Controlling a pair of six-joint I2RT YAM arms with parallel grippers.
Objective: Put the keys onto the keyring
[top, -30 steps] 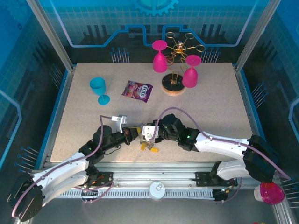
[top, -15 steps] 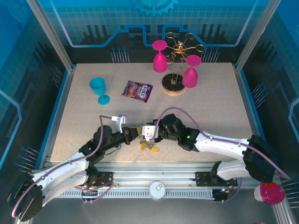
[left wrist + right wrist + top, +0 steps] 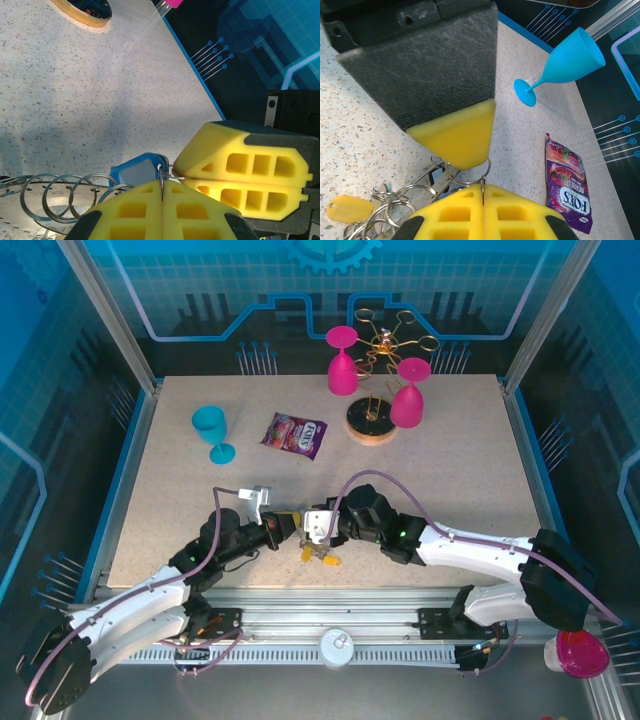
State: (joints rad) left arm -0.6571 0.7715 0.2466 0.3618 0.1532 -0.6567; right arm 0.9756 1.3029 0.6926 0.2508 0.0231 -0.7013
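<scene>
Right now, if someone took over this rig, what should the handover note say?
Left gripper: shut on thin ring wire.
Right gripper: shut, apparently pinching the same keyring, tip to tip with the left.
Keys, with a blue tag and a yellow tag, hang in the air below the grippers, above the table.
Done: both grips set.
Left: threading keys on; how many already hang there, cannot tell.

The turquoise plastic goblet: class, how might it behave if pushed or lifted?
The turquoise plastic goblet stands on a thin stem and small foot, so a high push would probably tip it. Its round bowl would likely roll afterwards. It looks like plastic, so it is probably light.
</scene>
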